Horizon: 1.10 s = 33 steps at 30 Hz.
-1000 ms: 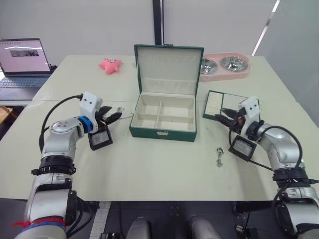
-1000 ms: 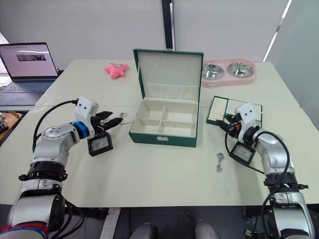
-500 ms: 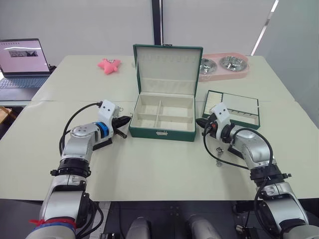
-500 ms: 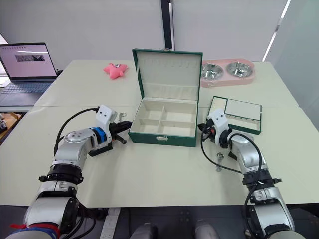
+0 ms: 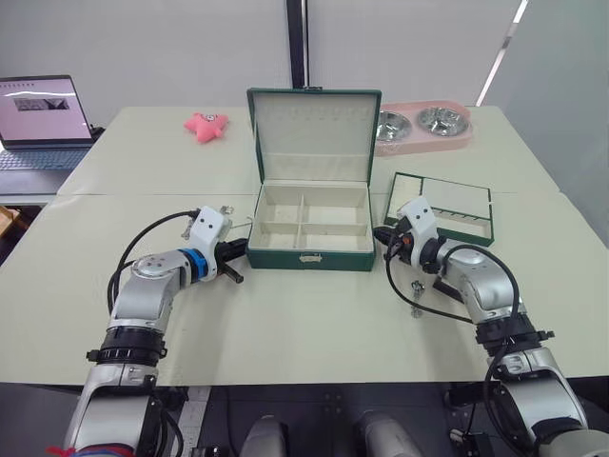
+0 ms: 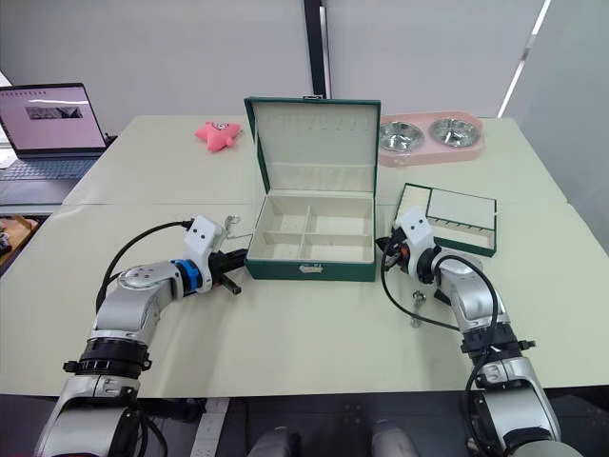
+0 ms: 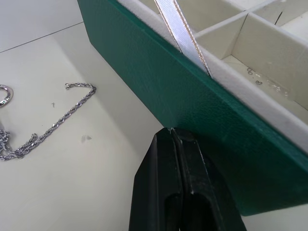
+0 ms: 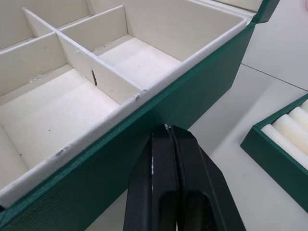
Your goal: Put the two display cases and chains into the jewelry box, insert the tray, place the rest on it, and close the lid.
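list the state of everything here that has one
jewelry box: lid open and upright, compartments empty
tray: out of the box, flat on the table to the box's right
chain: loose on the table, left of the box
left claw: shut, empty, tips at the box's left wall
right claw: shut, empty, tips at the box's right wall
laptop: open, screen on

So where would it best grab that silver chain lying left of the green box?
Probably at the free end of the silver chain, coming straight down from above. It lies flat and loose on the table, apart from the jewelry box, so thin fingers must pinch across a strand. The left gripper is nearest.
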Tool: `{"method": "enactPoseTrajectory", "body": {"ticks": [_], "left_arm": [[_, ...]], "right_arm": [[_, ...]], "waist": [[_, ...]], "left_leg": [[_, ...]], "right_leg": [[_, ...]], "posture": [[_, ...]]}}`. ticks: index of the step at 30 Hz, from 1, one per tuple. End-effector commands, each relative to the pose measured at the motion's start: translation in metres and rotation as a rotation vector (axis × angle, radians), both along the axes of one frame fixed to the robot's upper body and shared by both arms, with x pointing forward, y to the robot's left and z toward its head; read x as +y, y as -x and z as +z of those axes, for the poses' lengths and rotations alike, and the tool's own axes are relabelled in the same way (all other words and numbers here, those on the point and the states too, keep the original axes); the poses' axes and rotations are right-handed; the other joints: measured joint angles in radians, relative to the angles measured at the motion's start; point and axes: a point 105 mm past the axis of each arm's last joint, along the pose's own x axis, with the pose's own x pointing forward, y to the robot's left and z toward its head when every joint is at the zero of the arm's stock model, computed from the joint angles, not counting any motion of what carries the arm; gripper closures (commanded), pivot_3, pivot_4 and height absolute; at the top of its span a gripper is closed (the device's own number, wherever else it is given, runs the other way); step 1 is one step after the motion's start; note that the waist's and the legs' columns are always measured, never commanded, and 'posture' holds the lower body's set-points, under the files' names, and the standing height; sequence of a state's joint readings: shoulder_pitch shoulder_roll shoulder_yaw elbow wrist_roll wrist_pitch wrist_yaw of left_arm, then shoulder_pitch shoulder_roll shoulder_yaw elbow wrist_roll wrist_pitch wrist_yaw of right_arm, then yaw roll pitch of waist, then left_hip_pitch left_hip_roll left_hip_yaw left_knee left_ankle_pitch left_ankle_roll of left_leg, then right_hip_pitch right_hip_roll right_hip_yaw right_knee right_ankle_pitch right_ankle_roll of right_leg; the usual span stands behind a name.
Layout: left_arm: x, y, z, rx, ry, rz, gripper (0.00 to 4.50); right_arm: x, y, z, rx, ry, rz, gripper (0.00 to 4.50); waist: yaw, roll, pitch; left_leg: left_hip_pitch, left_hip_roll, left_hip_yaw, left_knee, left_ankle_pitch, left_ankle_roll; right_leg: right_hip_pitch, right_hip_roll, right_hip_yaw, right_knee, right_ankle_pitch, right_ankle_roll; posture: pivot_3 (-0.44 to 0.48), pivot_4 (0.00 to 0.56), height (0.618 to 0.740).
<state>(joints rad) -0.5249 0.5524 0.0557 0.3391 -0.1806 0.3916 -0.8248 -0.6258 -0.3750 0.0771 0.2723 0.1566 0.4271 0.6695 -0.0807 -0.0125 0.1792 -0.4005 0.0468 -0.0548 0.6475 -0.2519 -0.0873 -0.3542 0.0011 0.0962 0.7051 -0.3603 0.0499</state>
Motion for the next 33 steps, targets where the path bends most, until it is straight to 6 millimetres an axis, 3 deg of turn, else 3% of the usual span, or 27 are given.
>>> {"method": "enactPoseTrajectory", "body": {"ticks": [1, 22, 32, 33], "left_arm": [[-0.014, 0.003, 0.013, -0.037, 0.013, -0.063, 4.5], [-0.015, 0.006, 0.01, -0.023, 0.006, -0.069, 4.5], [-0.003, 0.002, 0.014, -0.043, 0.001, -0.02, 4.5], [0.001, 0.001, 0.016, -0.05, 0.003, -0.006, 4.5]], "right_arm": [[0.01, -0.002, 0.021, -0.07, -0.016, 0.04, 4.49], [0.011, 0.003, 0.015, -0.053, -0.014, 0.056, 4.49], [0.0, 0.003, 0.019, -0.07, -0.037, 0.028, 4.49], [-0.004, 0.004, 0.021, -0.064, -0.052, 0.027, 4.3]], "waist": [[-0.001, 0.0, 0.0], [-0.001, 0.0, 0.0], [-0.001, 0.0, 0.0], [-0.001, 0.0, 0.0]], "left_leg": [[0.0, 0.0, 0.0, 0.0, 0.0, 0.0], [0.0, 0.0, 0.0, 0.0, 0.0, 0.0], [0.0, 0.0, 0.0, 0.0, 0.0, 0.0], [0.0, 0.0, 0.0, 0.0, 0.0, 0.0]], "right_leg": [[0.0, 0.0, 0.0, 0.0, 0.0, 0.0], [0.0, 0.0, 0.0, 0.0, 0.0, 0.0], [0.0, 0.0, 0.0, 0.0, 0.0, 0.0], [0.0, 0.0, 0.0, 0.0, 0.0, 0.0]], "posture": [[0.0, 0.15, 0.74], [0.0, 0.15, 0.74], [0.0, 0.15, 0.74], [0.0, 0.15, 0.74]]}}
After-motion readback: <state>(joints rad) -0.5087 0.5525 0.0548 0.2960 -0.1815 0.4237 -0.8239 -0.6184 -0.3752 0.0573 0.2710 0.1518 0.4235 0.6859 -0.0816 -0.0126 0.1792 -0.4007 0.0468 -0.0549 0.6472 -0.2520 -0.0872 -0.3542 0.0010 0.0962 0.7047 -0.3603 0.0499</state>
